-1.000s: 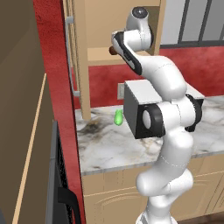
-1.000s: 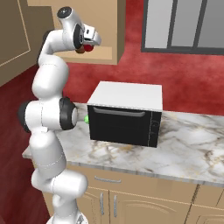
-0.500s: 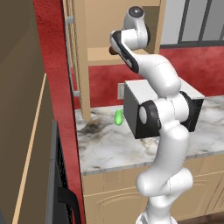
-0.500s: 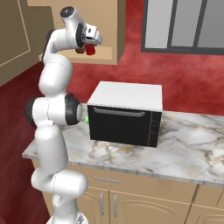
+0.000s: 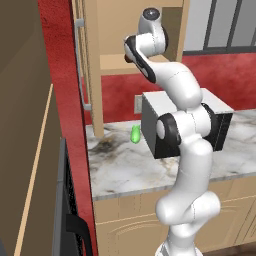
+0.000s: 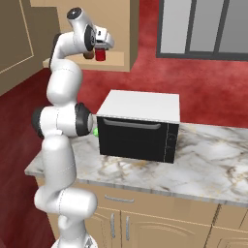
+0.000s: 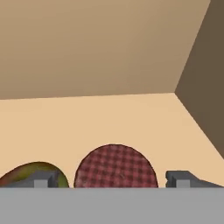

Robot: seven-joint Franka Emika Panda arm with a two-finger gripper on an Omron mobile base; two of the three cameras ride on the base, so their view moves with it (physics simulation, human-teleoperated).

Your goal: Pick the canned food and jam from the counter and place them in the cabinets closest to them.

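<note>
Tan wood: the cabinets [image 5: 92,70], door swung open, plain shelf [image 7: 109,118] inside, back wall and side wall bare.
White-grey marble: the counter [image 6: 203,160], brown-veined, over tan drawers and doors.
Black and white: a microwave [image 6: 138,128] on the counter, door shut.
White, dark-jointed: the arm, raised high with its wrist at the open cabinet.
Dark red: the jam, a small cylinder. In the hand view its checked round end faces the camera, low between the two finger tips; whether it rests on the shelf I cannot tell. In the right base view the jar [image 6: 100,54] hangs just below the hand at the shelf's front edge.
Dark grey: the end effector [image 7: 111,179], spread wide, gaps visible on both sides of the jar, so nothing looks clamped. The jar's axis runs along the line of the fingers.
Brown-green: a rounded thing [image 7: 30,173] beside the left finger tip, identity unclear.
Green: a small oblong [image 5: 135,134] on the counter by the microwave.
Jam: between the finger tips.
</note>
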